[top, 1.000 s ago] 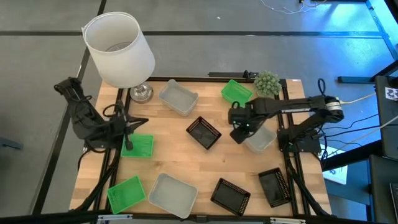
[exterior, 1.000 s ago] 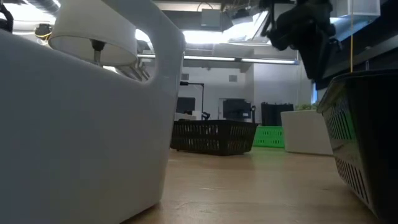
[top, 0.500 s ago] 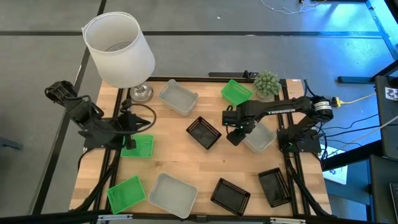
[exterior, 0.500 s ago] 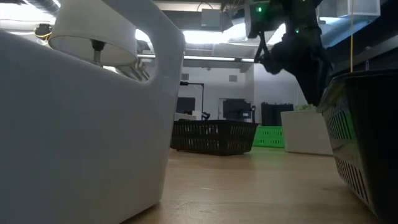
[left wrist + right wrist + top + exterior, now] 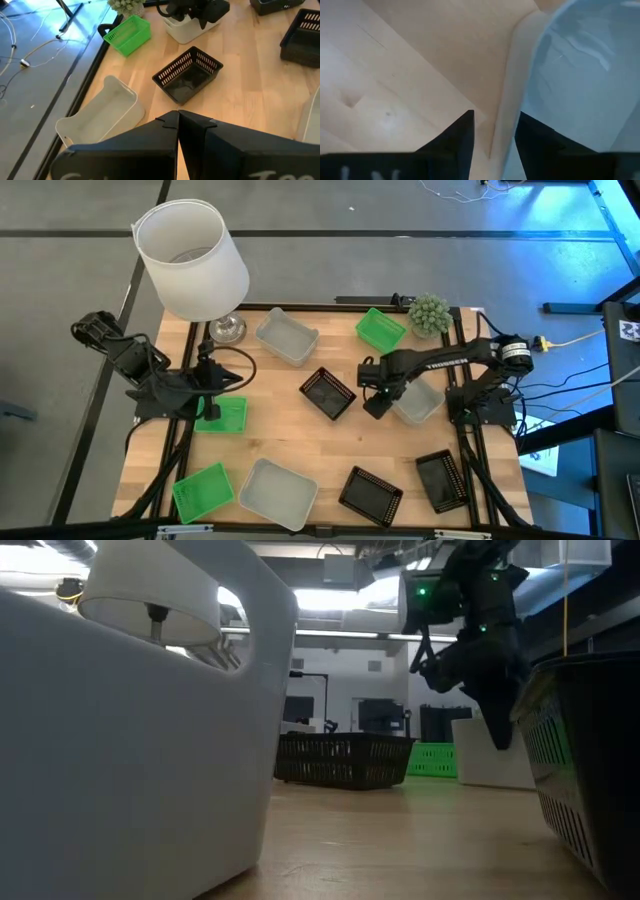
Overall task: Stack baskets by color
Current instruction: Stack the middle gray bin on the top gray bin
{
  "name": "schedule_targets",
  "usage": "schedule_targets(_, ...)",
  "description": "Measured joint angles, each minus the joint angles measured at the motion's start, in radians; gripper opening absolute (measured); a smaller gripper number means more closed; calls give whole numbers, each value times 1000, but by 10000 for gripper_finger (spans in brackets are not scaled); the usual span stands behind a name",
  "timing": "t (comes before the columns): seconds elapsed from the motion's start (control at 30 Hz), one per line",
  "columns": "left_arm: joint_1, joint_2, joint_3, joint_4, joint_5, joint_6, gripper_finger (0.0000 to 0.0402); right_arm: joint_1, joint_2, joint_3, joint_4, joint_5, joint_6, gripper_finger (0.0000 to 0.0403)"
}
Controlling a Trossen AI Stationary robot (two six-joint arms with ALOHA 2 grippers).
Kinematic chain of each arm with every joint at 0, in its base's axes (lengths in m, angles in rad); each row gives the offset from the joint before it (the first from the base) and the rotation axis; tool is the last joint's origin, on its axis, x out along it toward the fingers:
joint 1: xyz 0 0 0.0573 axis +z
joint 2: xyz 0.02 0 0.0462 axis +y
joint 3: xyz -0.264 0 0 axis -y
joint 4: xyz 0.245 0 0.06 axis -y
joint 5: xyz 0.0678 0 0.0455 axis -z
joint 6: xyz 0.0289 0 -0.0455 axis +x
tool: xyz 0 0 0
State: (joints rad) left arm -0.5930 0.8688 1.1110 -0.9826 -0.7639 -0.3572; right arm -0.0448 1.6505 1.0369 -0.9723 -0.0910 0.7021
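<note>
My right tool: fingers apart, straddling the near wall of the translucent grey-white plastic basket, right side of the wooden tabletop.
My left tool: fingers together, over the bright green plastic basket, left edge.

I count nine shallow rectangular baskets, all separate, none stacked. Green: one at the far edge, one at the left edge, one at the near left corner. Translucent grey-white: one far, left of centre; one at the near edge; one right of centre, its rim wall standing between two dark fingers in my right wrist view. Black mesh: one tilted mid-table, two near right.
</note>
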Motion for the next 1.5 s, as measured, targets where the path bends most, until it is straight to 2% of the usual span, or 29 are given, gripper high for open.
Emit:
schedule_targets(0.1, 0, 0, 0, -6, 22, 0, 0, 0, 0, -19, 40, 2, 9, 87)
schedule_targets(0.23, 0, 0, 0, -6, 82, 0, 0, 0, 0, -28, 69, 14, -1, 15)
schedule_targets(0.4, -1, 0, 0, -5, 130, 0, 0, 0, 0, -1, 61, 65, -10, 5)
schedule_targets(0.53, 0, 0, 0, -5, 131, 0, 0, 0, 0, 67, 22, 78, -29, 3)
schedule_targets(0.8, -1, 0, 0, -4, 131, 0, 0, 0, 0, 339, -162, 192, -26, 2)
schedule_targets(0.93, -1, 0, 0, -4, 131, 0, 0, 0, 0, 471, -152, 246, -34, 2)
schedule_targets(1.17, -1, 0, 0, -4, 128, 0, 0, -11, 0, 519, 139, 281, -124, 1)
schedule_targets(1.5, -1, 0, 0, -5, 126, 1, 0, -111, 33, 519, 621, 325, -295, 0)
